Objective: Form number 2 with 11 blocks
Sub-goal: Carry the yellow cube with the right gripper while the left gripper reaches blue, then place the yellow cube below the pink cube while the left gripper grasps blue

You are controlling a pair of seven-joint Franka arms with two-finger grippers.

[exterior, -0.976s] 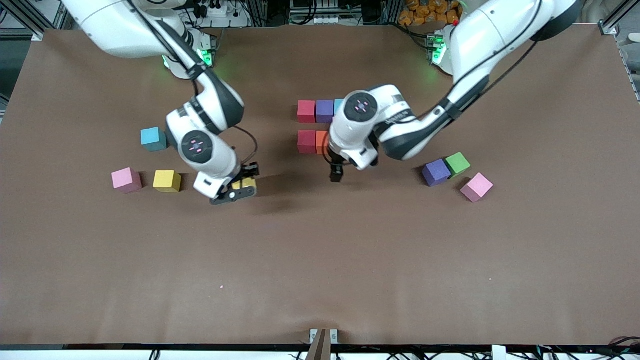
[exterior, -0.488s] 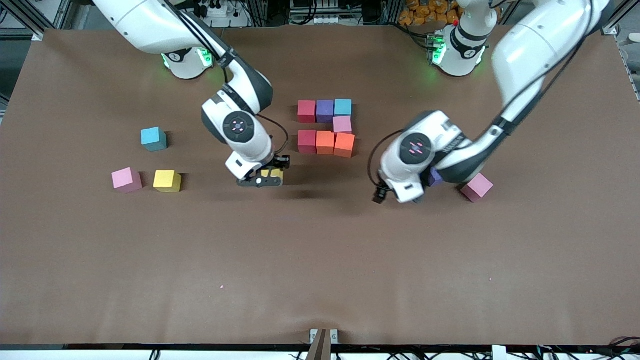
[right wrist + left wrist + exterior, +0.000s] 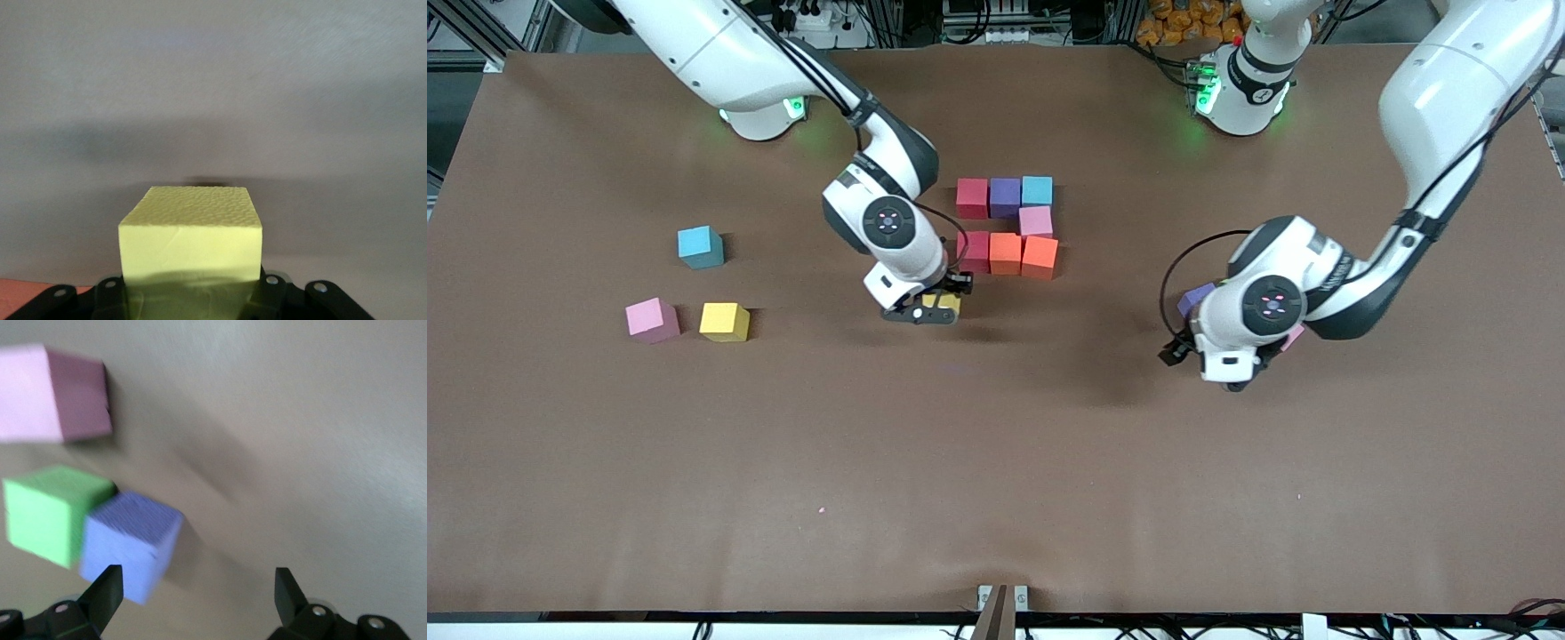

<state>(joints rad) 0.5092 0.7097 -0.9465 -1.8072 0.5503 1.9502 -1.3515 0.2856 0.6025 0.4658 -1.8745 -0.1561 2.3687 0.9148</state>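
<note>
A: What moved? Quick.

B: Both arms. The right gripper (image 3: 935, 313) has carried its yellow block (image 3: 943, 304) from out toward the right arm's end of the table in to just off the half-built number 2 (image 3: 1007, 224). The left gripper (image 3: 195, 588) has swung off the figure toward the left arm's end, over the spare cubes.

A: Pincer states?

B: Right one is clamped on the yellow block; you see it wedged between the fingers in the right wrist view (image 3: 190, 243). Left one is spread wide, holding nothing.

A: Where's the figure?

B: Mid-table, nearer the base edge than the front camera's edge. Top row red (image 3: 972, 197), purple (image 3: 1005, 196), light blue (image 3: 1037, 190); a pink link (image 3: 1036, 220) under the light blue; middle row red (image 3: 975, 251), orange (image 3: 1005, 252), orange (image 3: 1040, 257). Seven down, I'd say four to go.

A: What does the next move turn on?

B: The empty link cell sits just on the camera side of the middle-row red. The held yellow hangs close to it, slightly toward the right arm's end. So the right arm is nearer, and I'd judge you need a short shift toward the figure, faces squared up, then down.

A: Left arm?

B: Its wrist view shows a loose purple cube (image 3: 131, 543) touching the green cube (image 3: 50, 513), with a pink one (image 3: 50, 393) apart. Purple lies just off one finger, not between them. Skip green.

A: Loose ones elsewhere?

B: Light blue (image 3: 700, 246), pink (image 3: 651, 319), yellow (image 3: 724, 321) toward the right arm's end.
</note>
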